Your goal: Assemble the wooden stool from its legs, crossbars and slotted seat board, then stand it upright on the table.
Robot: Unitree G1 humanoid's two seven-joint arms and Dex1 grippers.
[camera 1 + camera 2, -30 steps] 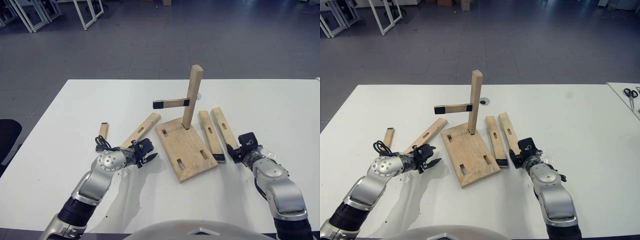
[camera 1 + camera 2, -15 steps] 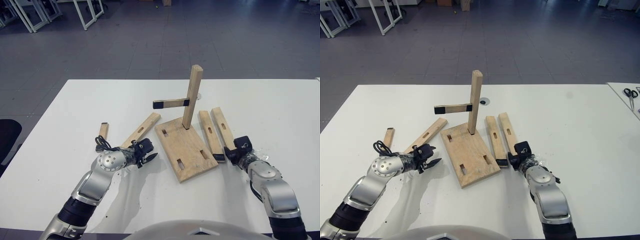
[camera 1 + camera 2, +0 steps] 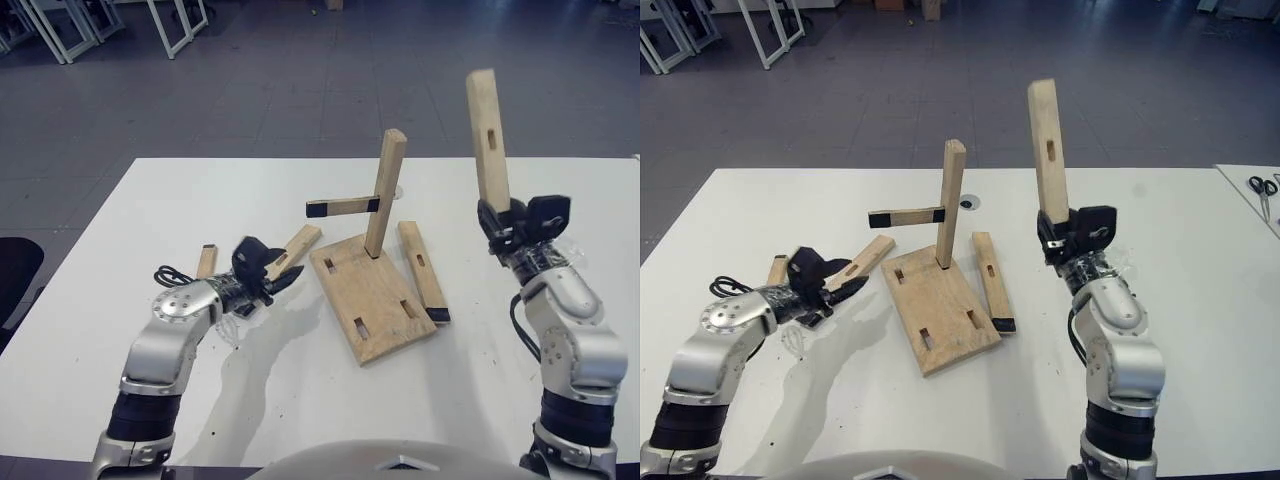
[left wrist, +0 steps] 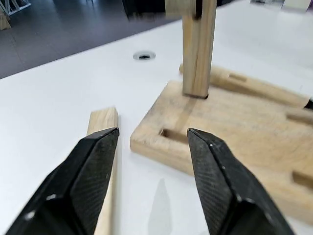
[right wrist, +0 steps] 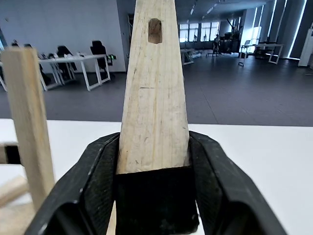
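The slotted seat board [image 3: 372,300] lies flat mid-table with one leg [image 3: 386,190] standing in its far slot. A black-tipped crossbar [image 3: 340,208] sticks out sideways from that leg. My right gripper [image 3: 503,226] is shut on the black-capped end of a second leg [image 3: 487,128] and holds it upright above the table's right side; its slot shows in the right wrist view [image 5: 154,30]. A third leg [image 3: 424,270] lies right of the board. My left gripper [image 4: 151,133] stands open above the table, beside a fourth leg [image 4: 103,121] lying left of the board [image 4: 230,142].
A short crossbar [image 3: 206,260] lies at the left, behind my left arm. A round grommet hole [image 3: 968,204] sits behind the upright leg. Scissors [image 3: 1260,186] rest on a neighbouring table at the far right. Bare tabletop [image 3: 300,400] stretches along the front edge.
My right gripper has picked a leg up off the table beside the board and raised it upright. My left gripper has risen, staying beside the leg lying left of the board.
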